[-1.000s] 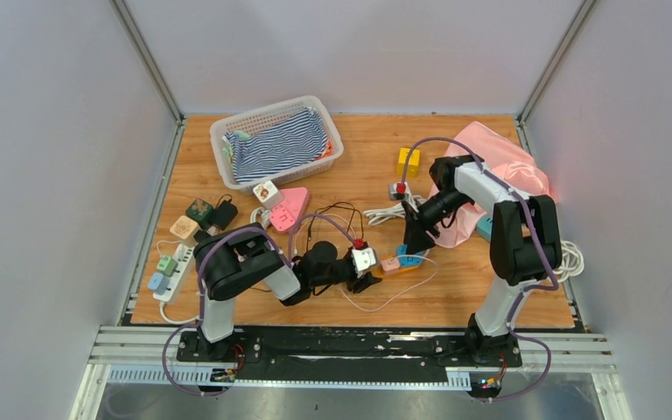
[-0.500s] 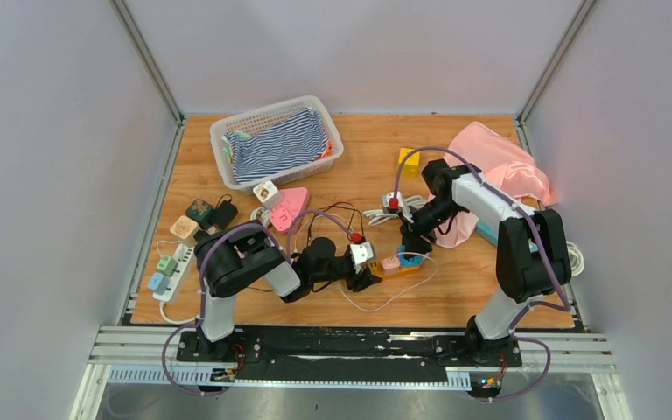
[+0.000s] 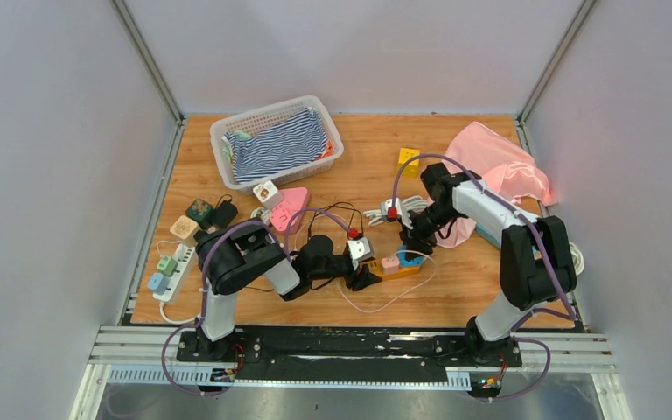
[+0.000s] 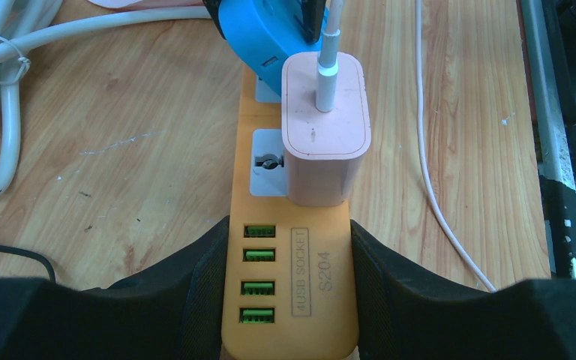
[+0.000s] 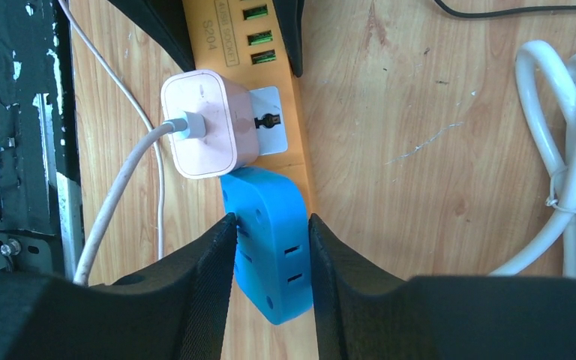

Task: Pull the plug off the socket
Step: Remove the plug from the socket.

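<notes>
The blue plug sits between the two fingers of the right claw. The claw has narrowed to about the plug's width, and its pads lie against the plug's two long sides. It looks like a grip, though how firm it is cannot be told. The plug stands in the far end of the orange power strip, right next to the pink charger, which touches it or nearly does. A white cable runs out of the charger's top.

At the other end of the strip, the left claw is half closed across the end with the green slots, one finger pressed against each edge. It pins the strip to the wooden table. A coil of thick white cord lies off to the side, apart from the strip.

The plug looks like a hard, smooth plastic block: light and stiff, unlikely to break, but probably slippery under rubber pads. The real resistance should be its pins in the socket, which will likely hold and then let go all at once. The flat sides are the best place to hold it, low and near the strip, so the fingers do not slide off the rounded top. A pull straight up along the pins should work best. A tilted pull could jam the pins or knock the charger beside it. The strip is light too, so it probably lifts with the plug unless it is held down.
</notes>
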Controlling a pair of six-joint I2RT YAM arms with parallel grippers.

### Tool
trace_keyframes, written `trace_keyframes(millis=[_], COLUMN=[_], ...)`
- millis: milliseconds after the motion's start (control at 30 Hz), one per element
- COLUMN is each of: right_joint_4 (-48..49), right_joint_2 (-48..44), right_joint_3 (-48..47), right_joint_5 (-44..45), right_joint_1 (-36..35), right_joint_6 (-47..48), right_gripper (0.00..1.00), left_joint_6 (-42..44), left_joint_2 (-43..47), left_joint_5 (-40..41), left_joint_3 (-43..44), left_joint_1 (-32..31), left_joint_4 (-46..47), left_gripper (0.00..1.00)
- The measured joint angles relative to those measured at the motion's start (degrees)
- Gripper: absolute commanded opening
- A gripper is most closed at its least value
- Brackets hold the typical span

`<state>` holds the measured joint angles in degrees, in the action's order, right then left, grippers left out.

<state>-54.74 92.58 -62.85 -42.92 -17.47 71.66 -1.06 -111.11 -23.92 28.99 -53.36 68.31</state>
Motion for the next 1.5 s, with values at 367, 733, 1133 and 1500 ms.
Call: trace_keyframes(millis=[367, 733, 1133, 1500], right_joint_4=[0.0, 0.15, 1.01, 0.98], right_joint_2=[-2.8, -2.93, -2.75, -2.05], right_joint_3=[1.31, 3.48, 3.56, 3.56], right_joint_5=[0.87, 2.54, 3.8, 4.63], right_joint_1=[-0.31, -2.95, -3.5, -4.26], right_joint_6=[0.0, 0.85, 0.76, -0.2], right_gripper=[0.37, 0.36, 0.06, 0.01], left_joint_6=[-0.02, -1.05, -1.14, -0.87], left_joint_2=[0.0, 0.0, 0.0, -0.33], left_joint_5=[-0.04, 0.28, 0.33, 0.13], left_joint_3=[0.0, 0.04, 0.04, -1.46], left_joint_1=[0.0, 0.0, -0.02, 0.09], left_joint_4=[0.0, 0.0, 0.13, 5.88], left_gripper=[0.12, 0.12, 0.41, 0.68])
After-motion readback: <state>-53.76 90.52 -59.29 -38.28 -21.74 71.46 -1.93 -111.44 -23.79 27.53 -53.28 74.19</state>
